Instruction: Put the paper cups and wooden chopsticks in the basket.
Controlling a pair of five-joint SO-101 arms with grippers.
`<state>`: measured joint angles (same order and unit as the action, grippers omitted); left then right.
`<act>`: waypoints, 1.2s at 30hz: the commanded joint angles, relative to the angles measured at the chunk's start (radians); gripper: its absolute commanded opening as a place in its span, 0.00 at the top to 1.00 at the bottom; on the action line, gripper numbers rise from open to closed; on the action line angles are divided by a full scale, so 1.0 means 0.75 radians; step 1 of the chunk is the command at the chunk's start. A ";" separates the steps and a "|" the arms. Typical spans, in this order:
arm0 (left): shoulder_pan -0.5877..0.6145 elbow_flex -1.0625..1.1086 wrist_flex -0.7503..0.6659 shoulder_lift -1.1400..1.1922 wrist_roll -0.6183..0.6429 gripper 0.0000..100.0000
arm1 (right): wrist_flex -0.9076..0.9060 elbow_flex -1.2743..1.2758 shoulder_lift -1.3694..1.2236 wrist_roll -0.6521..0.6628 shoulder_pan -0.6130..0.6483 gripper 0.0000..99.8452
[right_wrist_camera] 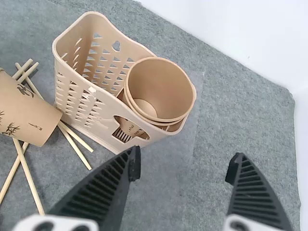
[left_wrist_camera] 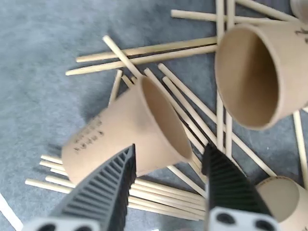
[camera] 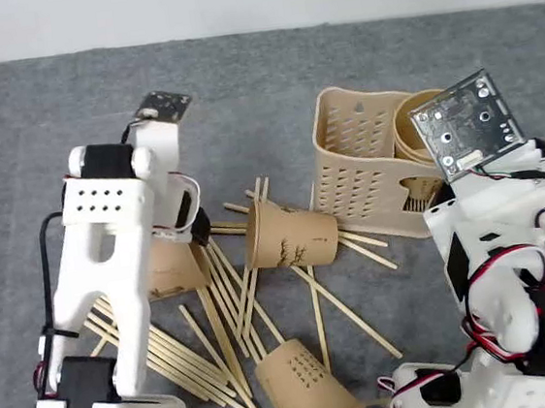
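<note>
Tan paper cups and pale wooden chopsticks lie scattered mid-frame; beige slotted plastic basket, upper right, holds stacked cups.
Left gripper spread over a tipped cup, largely hidden under its arm from above; right gripper spread near the basket.

Basket sits far right on the mat, stacked cups standing in its right end. Just left of it, a middle cup lies on its side over chopsticks, which are scattered across the centre and front left. Further left a second cup lies on its side on more sticks, below the left gripper, jaws apart above it. A third cup lies at the front, over sticks. The right gripper hangs spread over bare mat just before the basket.
</note>
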<state>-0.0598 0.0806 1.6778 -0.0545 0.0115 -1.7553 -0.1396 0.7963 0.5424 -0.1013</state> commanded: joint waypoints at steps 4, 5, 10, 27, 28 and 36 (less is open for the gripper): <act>0.031 0.118 -0.178 -0.010 0.008 0.77 | -0.046 0.002 0.005 -0.012 -0.015 0.70; 0.031 0.157 -0.207 -0.010 0.008 0.77 | -0.046 0.002 0.005 -0.012 -0.015 0.70; 0.031 0.273 -0.278 -0.010 -0.004 0.79 | -0.046 0.002 0.007 -0.006 -0.015 0.70; -0.065 0.060 0.018 -0.027 -0.151 0.99 | -0.044 -0.006 0.015 -0.004 -0.015 0.70; -0.072 0.009 0.053 -0.027 -0.151 0.99 | -0.044 -0.008 0.017 -0.004 -0.017 0.70; -0.074 -0.242 0.104 -0.029 -0.149 0.99 | -0.042 -0.045 0.091 -0.004 -0.179 0.70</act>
<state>-0.1089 -0.0222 1.7285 -0.0545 -0.0974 -1.7553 -0.1396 0.8270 0.5424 -0.1734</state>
